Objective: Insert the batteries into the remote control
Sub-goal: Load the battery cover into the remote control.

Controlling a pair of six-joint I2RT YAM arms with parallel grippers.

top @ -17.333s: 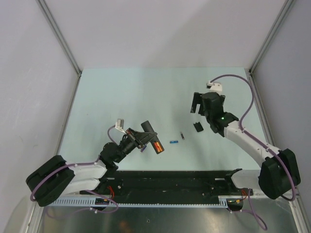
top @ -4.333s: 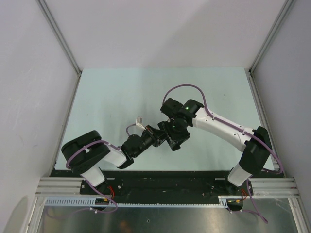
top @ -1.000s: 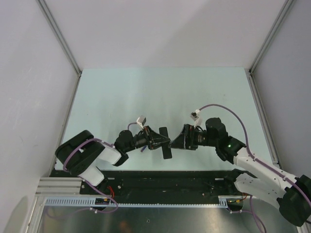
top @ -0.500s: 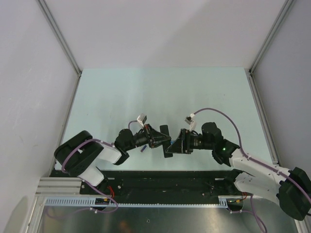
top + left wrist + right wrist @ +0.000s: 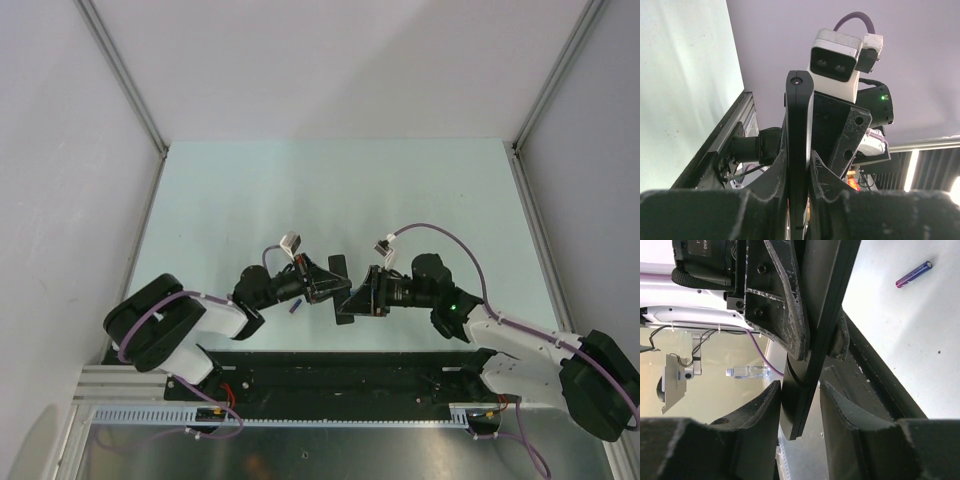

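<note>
Seemingly midway: the left gripper (image 5: 799,167) is clamped tight on the remote control (image 5: 799,125), holding it edge-on above the table, so its battery recess is hidden. The right gripper (image 5: 800,405) straddles its end, fingers part open, apparently not squeezing. A purple battery (image 5: 913,274) lies on the table, unloaded.

Bright, even overhead light casts soft shadows; both wrist views blur the nearest foreground.
</note>
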